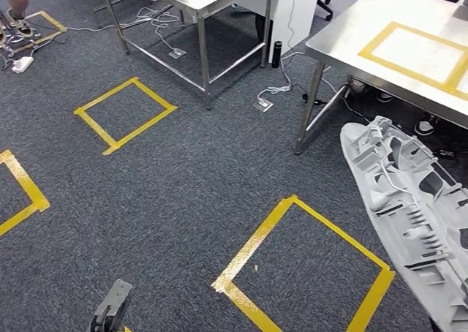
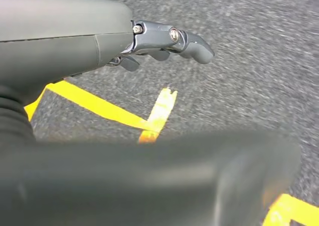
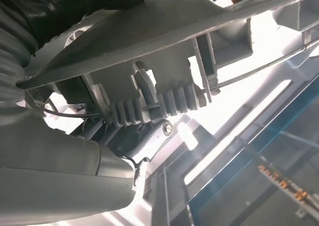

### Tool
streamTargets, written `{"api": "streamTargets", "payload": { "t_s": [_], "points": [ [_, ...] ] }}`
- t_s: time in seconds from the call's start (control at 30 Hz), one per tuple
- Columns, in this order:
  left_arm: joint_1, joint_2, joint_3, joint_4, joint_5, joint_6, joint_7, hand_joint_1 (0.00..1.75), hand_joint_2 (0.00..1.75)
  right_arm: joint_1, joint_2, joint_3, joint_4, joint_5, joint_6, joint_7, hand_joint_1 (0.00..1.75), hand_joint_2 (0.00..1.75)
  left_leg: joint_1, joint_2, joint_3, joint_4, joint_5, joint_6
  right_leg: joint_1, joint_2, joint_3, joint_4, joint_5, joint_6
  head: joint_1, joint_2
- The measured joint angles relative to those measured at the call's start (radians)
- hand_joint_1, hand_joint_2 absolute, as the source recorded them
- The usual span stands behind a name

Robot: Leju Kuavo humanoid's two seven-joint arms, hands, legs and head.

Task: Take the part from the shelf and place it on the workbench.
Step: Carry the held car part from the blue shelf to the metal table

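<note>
At the far left you had yellow tape squares on the grey carpet. Your left hand hung over that carpet, its fingers loosely spread and holding nothing. Further right stood a steel worktop marked with yellow tape. At the far right your right hand gripped the grey ribbed part, fingers pressed under its ribs, carried above the floor below the worktop's edge.
</note>
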Motion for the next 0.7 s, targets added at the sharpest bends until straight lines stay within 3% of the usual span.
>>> {"api": "streamTargets", "payload": {
  "t_s": [0.07, 0.1, 0.17, 0.23, 0.33, 0.37, 0.4, 0.43, 0.53, 0.6, 0.7],
  "points": [
    [-0.001, 0.0, 0.0, 0.0, 0.0, 0.0, -0.002, 0.0, 1.75, -0.001, 0.0, -0.001, 0.0, -0.005, 0.0, 0.0, 1.75, 1.75, -0.005, 0.015, 0.009, 0.003, -0.009, -0.012, 0.003, -0.032, 0.058, -0.099, 0.03, -0.011, -0.001, 0.0],
    [-0.001, 0.0, 0.0, 0.0, 0.0, 0.0, -0.002, 0.0, 1.75, -0.001, -0.001, -0.002, 0.0, -0.007, 0.0, 0.0, 1.75, 1.75, -0.008, 0.021, 0.012, 0.004, -0.011, -0.018, 0.006, -0.038, 0.068, -0.114, 0.029, -0.019, -0.002, 0.0],
    [-0.004, 0.0, 0.0, 0.0, -0.001, 0.0, -0.003, 0.0, 0.87, 0.001, -0.002, -0.007, 0.0, -0.009, 0.0, 0.0, 1.75, 1.75, -0.007, 0.035, 0.019, 0.003, -0.016, -0.027, 0.008, -0.018, 0.069, -0.115, 0.028, -0.038, -0.005, 0.0],
    [-0.006, -0.002, -0.001, 0.0, -0.002, -0.001, -0.005, 0.0, 0.0, 0.001, -0.002, -0.011, 0.0, -0.009, 0.0, 0.0, 1.75, 1.75, -0.001, 0.012, 0.012, 0.033, -0.042, -0.037, 0.007, 0.001, 0.071, -0.118, 0.03, -0.053, -0.007, 0.0],
    [-0.002, -0.003, -0.001, 0.0, -0.001, -0.004, -0.007, 0.0, 0.0, -0.001, -0.002, -0.014, 0.0, -0.009, 0.0, -0.001, 1.75, 1.75, 0.002, -0.05, -0.073, 0.217, -0.132, -0.039, 0.008, 0.031, 0.074, -0.119, 0.029, -0.068, -0.011, 0.0],
    [0.0, -0.002, -0.001, 0.0, -0.001, -0.006, -0.007, 0.0, 0.0, -0.001, -0.002, -0.016, 0.0, -0.008, 0.0, -0.001, 1.75, 1.75, 0.001, -0.057, -0.104, 0.276, -0.149, -0.038, 0.01, 0.043, 0.075, -0.119, 0.029, -0.07, -0.012, 0.0],
    [0.002, -0.002, -0.001, 0.0, -0.001, -0.008, -0.007, 0.0, 0.0, 0.0, -0.002, -0.017, 0.0, -0.008, 0.0, -0.001, 1.75, 1.75, 0.001, -0.06, -0.123, 0.304, -0.146, -0.036, 0.011, 0.055, 0.077, -0.119, 0.028, -0.071, -0.012, 0.0],
    [0.002, -0.002, -0.001, 0.0, -0.001, -0.01, -0.007, 0.0, 0.0, 0.0, -0.002, -0.018, 0.0, -0.007, 0.0, 0.0, 1.75, 1.75, 0.0, -0.061, -0.123, 0.29, -0.121, -0.032, 0.013, 0.066, 0.08, -0.119, 0.027, -0.072, -0.012, 0.0],
    [0.001, -0.001, -0.001, 0.0, -0.001, -0.012, -0.006, 0.0, 0.0, 0.0, -0.002, -0.02, 0.002, -0.004, 0.0, 0.0, 1.75, 1.75, -0.004, -0.086, -0.058, 0.104, -0.004, -0.011, 0.018, 0.093, 0.087, -0.117, 0.024, -0.07, -0.011, 0.0],
    [-0.002, 0.001, -0.001, 0.0, 0.0, -0.012, -0.005, 0.0, 0.0, 0.001, -0.003, -0.022, 0.003, -0.002, 0.0, -0.001, 1.75, 1.75, -0.008, -0.104, -0.032, 0.032, 0.017, -0.003, 0.017, 0.106, 0.082, -0.115, 0.023, -0.061, -0.011, 0.0],
    [-0.004, -0.001, -0.001, 0.0, 0.0, -0.012, -0.004, 0.0, 0.0, 0.006, -0.004, -0.024, 0.003, 0.0, 0.0, 0.0, 1.72, 1.75, -0.008, -0.097, -0.028, 0.014, 0.019, -0.001, 0.013, 0.109, 0.07, -0.114, 0.022, -0.042, -0.011, 0.0]
  ]
}}
